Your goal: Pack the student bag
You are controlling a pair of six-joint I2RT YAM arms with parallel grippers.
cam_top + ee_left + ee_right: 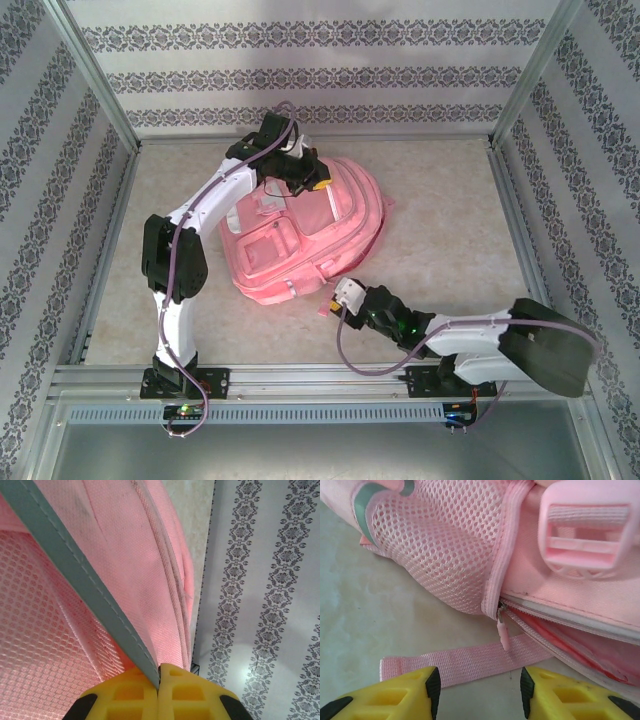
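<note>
You are pinching the bag [340, 215] by its trim [85, 585] in the closed left gripper [158, 672], the half-open right gripper [477, 680] facing the zipper pull [503, 632] just ahead; centre it before closing.

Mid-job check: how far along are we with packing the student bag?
Early, I'd say. Done: the student bag lies flat on the table, and its zipper looks partly open beside the zipper pull. In hand: the left pincer is shut on the bag's grey trim; the right pincer hangs open over a loose strap, short of the pull. Left: opening it fully and loading; contents cannot be seen.
</note>
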